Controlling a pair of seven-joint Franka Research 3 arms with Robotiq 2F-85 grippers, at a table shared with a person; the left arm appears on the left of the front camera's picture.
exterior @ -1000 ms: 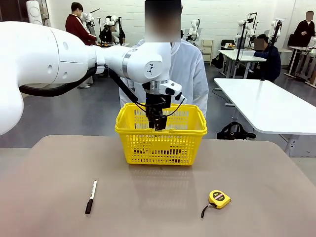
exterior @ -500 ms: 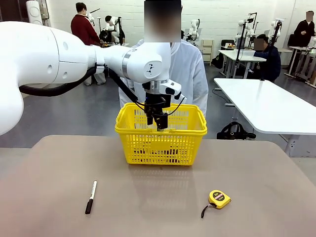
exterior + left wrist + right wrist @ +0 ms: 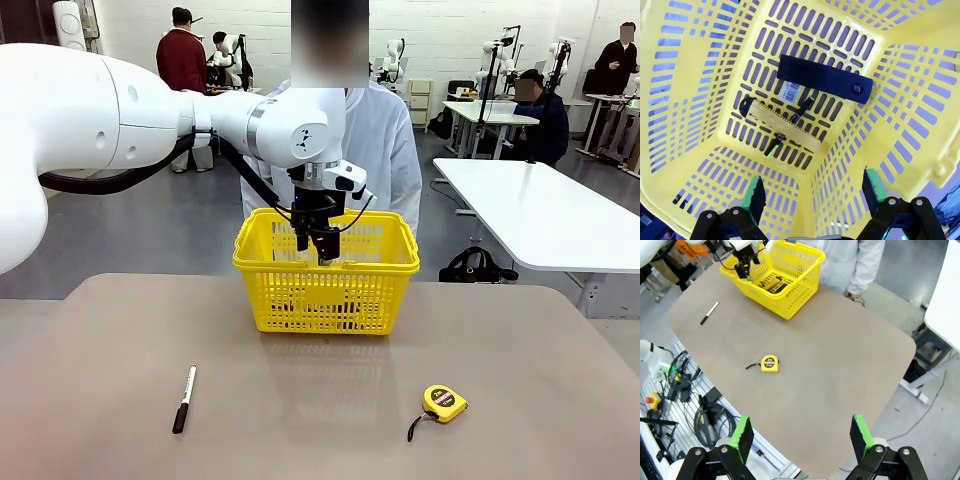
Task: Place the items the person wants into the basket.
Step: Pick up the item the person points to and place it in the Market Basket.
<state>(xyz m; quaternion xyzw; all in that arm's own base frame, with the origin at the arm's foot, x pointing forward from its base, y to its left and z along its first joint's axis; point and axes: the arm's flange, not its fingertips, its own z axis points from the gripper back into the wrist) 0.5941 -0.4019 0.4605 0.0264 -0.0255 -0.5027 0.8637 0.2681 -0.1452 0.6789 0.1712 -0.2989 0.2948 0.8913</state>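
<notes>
The left arm reaches in from the left, its wrist bent straight down. The left gripper (image 3: 322, 250) hangs vertical, jaws spread wide apart with nothing between the green pads (image 3: 756, 196). The right gripper (image 3: 800, 437) is held high, looking downward, its jaws likewise wide apart, nothing between its pads (image 3: 744, 433).

Bright, even indoor light, soft shadows (wrist views distorted).

white arm (image 3: 120, 105), green-padded black tool (image 3: 812, 197)
</notes>
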